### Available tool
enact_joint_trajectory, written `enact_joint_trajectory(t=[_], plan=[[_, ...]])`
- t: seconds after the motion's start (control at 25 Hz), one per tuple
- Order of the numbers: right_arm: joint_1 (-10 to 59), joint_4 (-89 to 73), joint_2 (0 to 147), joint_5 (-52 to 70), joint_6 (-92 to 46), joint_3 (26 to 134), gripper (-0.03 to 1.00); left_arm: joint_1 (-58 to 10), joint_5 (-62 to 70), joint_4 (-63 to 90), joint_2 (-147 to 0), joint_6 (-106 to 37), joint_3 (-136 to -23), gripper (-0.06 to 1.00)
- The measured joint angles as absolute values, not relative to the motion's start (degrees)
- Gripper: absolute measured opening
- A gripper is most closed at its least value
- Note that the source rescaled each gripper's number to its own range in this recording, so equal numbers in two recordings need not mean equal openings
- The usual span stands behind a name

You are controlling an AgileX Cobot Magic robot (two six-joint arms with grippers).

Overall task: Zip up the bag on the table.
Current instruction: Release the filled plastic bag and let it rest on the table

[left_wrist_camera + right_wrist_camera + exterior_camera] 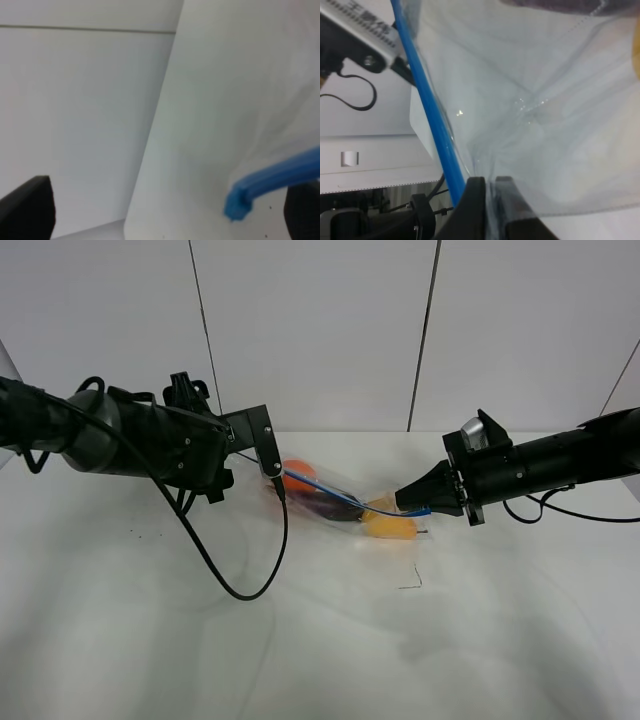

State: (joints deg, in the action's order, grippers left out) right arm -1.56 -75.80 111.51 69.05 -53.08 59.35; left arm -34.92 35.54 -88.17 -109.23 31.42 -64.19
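The clear bag (345, 502) lies mid-table on the white table (150, 630), with an orange (298, 477), a dark eggplant (335, 509) and a yellow pear (392, 528) inside. Its blue zipper strip (325, 486) runs between the two grippers. My left gripper (274, 478) is open at the bag's left end. In its wrist view the black fingers (25, 210) stand wide apart and the strip's end (239, 202) lies loose between them. My right gripper (413, 508) is shut on the bag's right end, pinching clear plastic (530, 100) beside the blue strip (432, 115).
A black cable (240, 585) from the left arm loops onto the table in front of the bag. A small dark mark (410, 582) sits on the table near the pear. White wall panels stand behind the table's far edge.
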Motion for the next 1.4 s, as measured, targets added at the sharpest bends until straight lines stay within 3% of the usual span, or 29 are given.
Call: enact_joint_trajectory(t=[0.24,0.44,0.88,1.08,1.4], plan=[[-1.6,-75.8,111.5,69.1,-53.1,59.4,0.0,-34.1,37.4,-77.7,-103.7,36.2,-65.5,0.99],[-1.6,-75.8,111.5,69.1,-53.3,59.4,0.0,-29.4,38.7,-62.6,-98.3,36.5,-69.9,0.99],[-1.6,-75.5,111.5,69.1,-54.2,59.4,0.0,-7.0,46.7,-18.4,-87.3,10.1,-74.2,0.99],[-1.6,-75.4,111.5,69.1,-54.8,59.4,0.0,1.8,50.0,-16.3,-82.8,7.3,-74.2,0.99],[-1.6,-75.4,111.5,69.1,-55.3,59.4,0.0,2.4,52.4,-13.4,-71.0,6.2,-63.1,0.99]])
